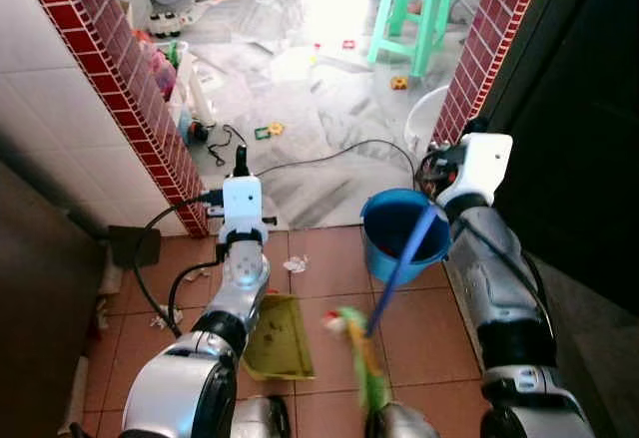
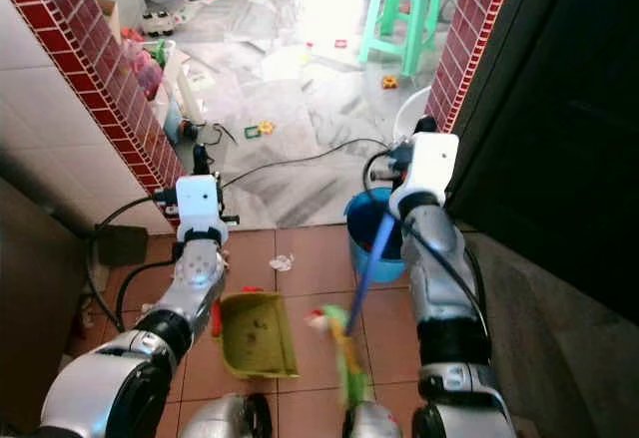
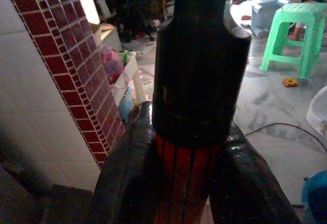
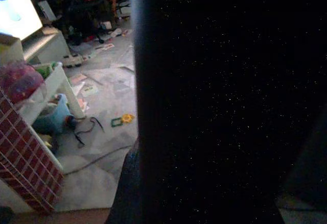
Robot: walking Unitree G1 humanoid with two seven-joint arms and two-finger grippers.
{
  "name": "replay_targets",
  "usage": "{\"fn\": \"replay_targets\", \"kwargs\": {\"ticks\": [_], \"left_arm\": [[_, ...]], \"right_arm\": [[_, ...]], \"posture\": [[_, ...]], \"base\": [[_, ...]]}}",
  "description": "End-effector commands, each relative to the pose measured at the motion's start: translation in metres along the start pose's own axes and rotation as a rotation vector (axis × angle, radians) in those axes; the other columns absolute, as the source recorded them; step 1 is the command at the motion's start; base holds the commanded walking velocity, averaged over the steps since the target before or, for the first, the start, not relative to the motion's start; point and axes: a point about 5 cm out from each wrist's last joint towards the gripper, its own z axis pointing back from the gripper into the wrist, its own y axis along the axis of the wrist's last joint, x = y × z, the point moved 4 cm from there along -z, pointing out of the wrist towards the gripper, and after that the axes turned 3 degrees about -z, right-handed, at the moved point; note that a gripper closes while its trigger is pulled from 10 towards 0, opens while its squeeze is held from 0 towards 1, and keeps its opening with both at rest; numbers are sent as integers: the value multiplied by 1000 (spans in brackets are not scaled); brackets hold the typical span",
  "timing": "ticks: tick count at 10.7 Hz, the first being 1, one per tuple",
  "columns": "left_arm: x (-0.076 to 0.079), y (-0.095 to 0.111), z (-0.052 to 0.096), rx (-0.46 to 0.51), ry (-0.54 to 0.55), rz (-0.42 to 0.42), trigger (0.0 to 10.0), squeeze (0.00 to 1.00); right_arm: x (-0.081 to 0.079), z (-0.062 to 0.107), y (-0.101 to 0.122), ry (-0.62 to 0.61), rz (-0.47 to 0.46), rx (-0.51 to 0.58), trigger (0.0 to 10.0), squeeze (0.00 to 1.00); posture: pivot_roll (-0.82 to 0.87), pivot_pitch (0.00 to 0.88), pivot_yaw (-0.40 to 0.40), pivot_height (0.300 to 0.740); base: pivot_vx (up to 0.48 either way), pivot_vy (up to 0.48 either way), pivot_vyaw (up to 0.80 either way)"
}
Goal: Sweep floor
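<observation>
Left gripper (image 3: 186, 178) clamped on dustpan handle (image 3: 196, 60); right gripper's grip on the broom (image 1: 399, 263) indiscernible, bucket (image 1: 384, 248) just beside.

- Both head eyes look forward and down from above, sharing the green stool (image 1: 411, 11), blue bucket (image 1: 401, 230) and tiled floor (image 1: 319, 298).
- Left wrist view sits close behind its dark handle (image 3: 196, 60), facing the stool.
- Right wrist view faces the brick pillar (image 4: 25, 157), largely dark.
</observation>
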Motion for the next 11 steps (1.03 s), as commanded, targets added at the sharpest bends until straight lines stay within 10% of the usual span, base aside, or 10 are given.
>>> {"fn": "replay_targets", "kwargs": {"ticks": [1, 6, 11], "left_arm": [[13, -22, 12, -116, -40, 57, 10000, 0], [22, -25, 13, -147, -93, 89, 10000, 0], [22, -25, 10, -171, -136, 156, 10000, 0]], "right_arm": [[-2, -3, 1, -5, -59, -8, 10000, 0], [-14, -10, 7, 47, -280, -52, 10000, 0], [-38, -11, 94, 259, 125, 254, 10000, 0]], "posture": [[-172, 59, 42, 740], [-174, 51, 44, 740], [-175, 38, 49, 740]], "base": [[0, 0, 0], [0, 0, 0], [0, 0, 0]]}}
